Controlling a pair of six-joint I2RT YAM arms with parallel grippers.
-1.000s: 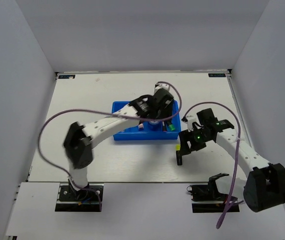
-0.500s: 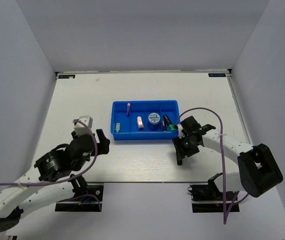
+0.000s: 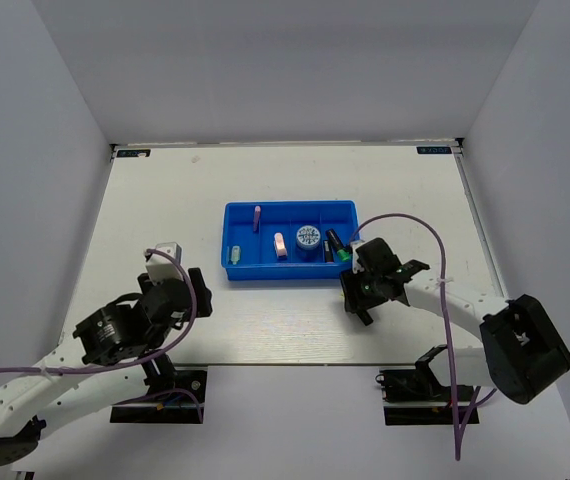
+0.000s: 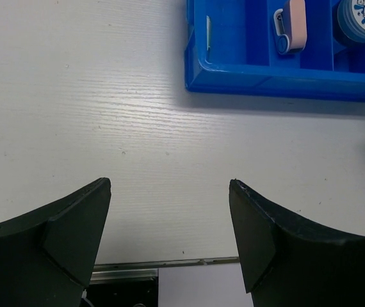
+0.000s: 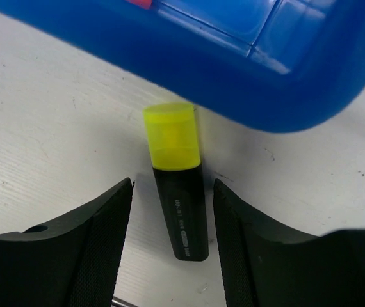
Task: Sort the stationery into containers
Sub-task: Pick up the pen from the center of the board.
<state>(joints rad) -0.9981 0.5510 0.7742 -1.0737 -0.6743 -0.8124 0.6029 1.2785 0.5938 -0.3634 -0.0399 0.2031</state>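
The blue tray (image 3: 290, 277) holds a slim pink stick, a chunky pink piece, a blue-and-white disc (image 3: 308, 237), a green-capped marker (image 3: 341, 252) and a tiny pale piece (image 3: 234, 252). A black marker with a yellow cap (image 5: 179, 192) lies on the table just in front of the tray's right corner (image 5: 246, 77). My right gripper (image 5: 173, 184) straddles it, open, with a gap on each side of the barrel. My left gripper (image 4: 170, 185) is open and holds nothing. It hangs over bare table, near and left of the tray (image 4: 285, 73).
White walls close in the table on the left, far and right sides. The table's near edge and a metal rail (image 4: 170, 262) show just under the left fingers. Purple cables loop over both arms.
The left arm has pulled back from over the tray to the near left of the table. The right gripper has moved left, closer to the tray, down around the yellow-capped marker, and its jaws have narrowed.
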